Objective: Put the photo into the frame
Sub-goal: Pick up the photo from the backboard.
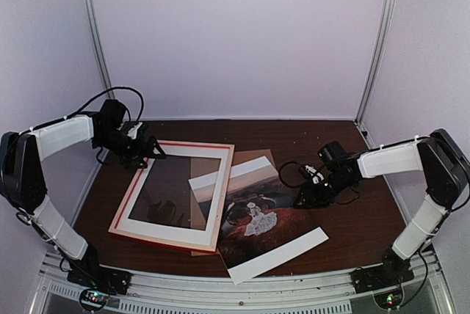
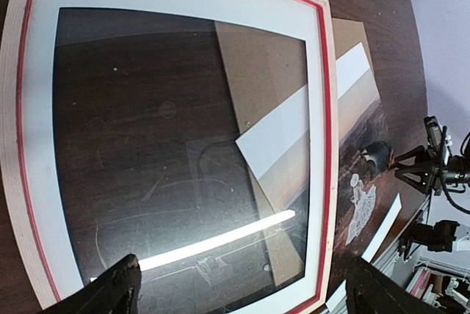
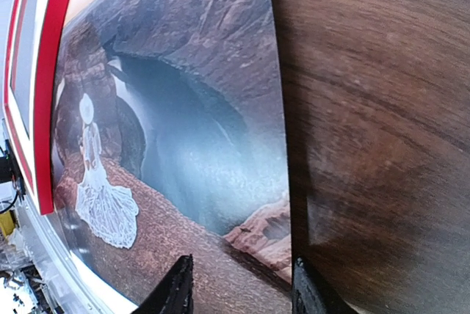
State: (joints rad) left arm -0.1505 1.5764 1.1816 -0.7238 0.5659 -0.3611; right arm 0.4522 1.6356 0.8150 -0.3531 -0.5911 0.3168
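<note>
I log: frame [image 1: 163, 233] pale-side up, centre-left on desk [image 1: 356, 222] | photo [image 1: 258, 217] right of it, corner tucked beneath | left claw [image 1: 151, 152] released at frame's upper-left corner | right claw [image 1: 302, 198] released at photo's right edge.

Red-edged frame [image 1: 173, 237]; reddish-brown photo [image 1: 253, 215] with white-dressed figure, white margins.

Pale walls [image 1: 235, 35], dark wooden table [image 1: 367, 218].

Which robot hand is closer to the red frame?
Left. The left gripper hovers at a far corner of the frame; the right gripper is beyond the photo, by its right edge.
</note>
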